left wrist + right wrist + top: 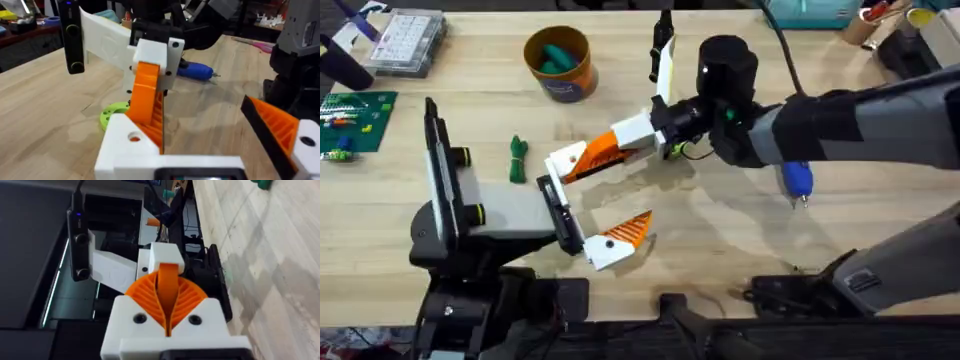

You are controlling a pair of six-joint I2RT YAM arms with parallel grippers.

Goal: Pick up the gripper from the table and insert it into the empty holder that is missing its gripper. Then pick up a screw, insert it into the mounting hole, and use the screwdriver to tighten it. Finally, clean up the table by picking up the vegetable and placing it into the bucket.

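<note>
Orange ribbed gripper (588, 160) pinched edge-on between right gripper's (582, 163) fingers.

one bucket (560, 62), one vegetable (517, 158), one screwdriver (797, 181), two teal pieces (557, 57) inside the bucket.

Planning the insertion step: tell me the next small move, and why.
Probably ease the right gripper a little toward the holder. Its jaws are shut on the gripper, whose end meets the holder, but I cannot tell whether it is fully seated.
</note>
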